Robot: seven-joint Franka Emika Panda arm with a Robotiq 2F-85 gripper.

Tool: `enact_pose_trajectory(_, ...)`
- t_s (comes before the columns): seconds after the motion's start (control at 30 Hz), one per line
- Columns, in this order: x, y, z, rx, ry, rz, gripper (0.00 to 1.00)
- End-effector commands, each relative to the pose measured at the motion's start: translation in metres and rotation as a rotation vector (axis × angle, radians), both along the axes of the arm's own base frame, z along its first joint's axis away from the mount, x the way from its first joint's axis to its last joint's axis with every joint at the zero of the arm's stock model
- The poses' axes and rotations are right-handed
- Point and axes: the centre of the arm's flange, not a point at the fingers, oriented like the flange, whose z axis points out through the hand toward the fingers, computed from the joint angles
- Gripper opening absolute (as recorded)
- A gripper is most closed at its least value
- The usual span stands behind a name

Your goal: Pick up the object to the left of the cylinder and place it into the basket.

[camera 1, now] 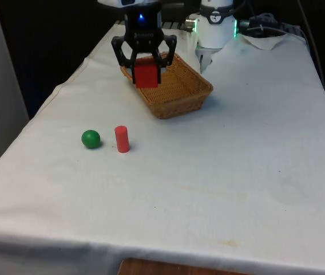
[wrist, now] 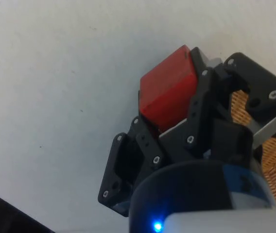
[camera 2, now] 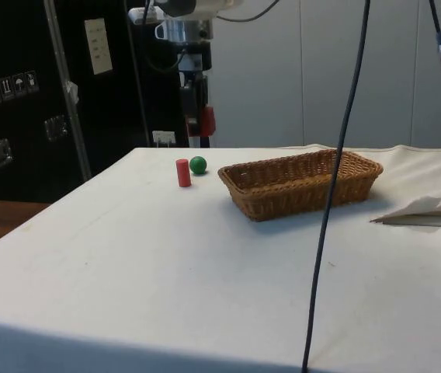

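Carry step — the gripper, clamped on the red block, hangs near the basket's rim; next, centre over it — release.

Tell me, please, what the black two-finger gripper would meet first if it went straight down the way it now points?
Probably the white cloth beside the woven wicker basket. The black two-finger gripper, shut on the red block, seems to hang off the basket's edge, though depth is unclear.

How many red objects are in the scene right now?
2. A red block is held in the gripper above the wicker basket's edge. A red cylinder stands on the white cloth beside a green ball.
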Motion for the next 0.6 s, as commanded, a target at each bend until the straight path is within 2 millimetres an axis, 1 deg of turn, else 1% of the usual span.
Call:
enact_pose_trajectory(0.0, -0.008, -0.002, 0.000, -0.012, -0.005, -0.001, 0.01)
enact_pose_trajectory(0.03, -0.001, 0.000, 0.000, 0.001, 0.000, 0.000, 0.01)
enact_pose_trajectory(0.07, -0.011, -0.002, -0.003, -0.012, -0.001, 0.000, 0.01)
enact_pose_trajectory(0.3, -0.026, -0.008, -0.008, -0.008, 0.006, 0.002, 0.01)
enact_pose_trajectory(0.33, -0.018, -0.005, -0.009, 0.002, 0.011, 0.000, 0.01)
enact_pose_trajectory(0.37, -0.027, -0.008, -0.009, -0.008, 0.006, 0.002, 0.01)
enact_pose_trajectory(0.57, -0.039, -0.012, -0.011, -0.006, 0.005, 0.003, 0.01)
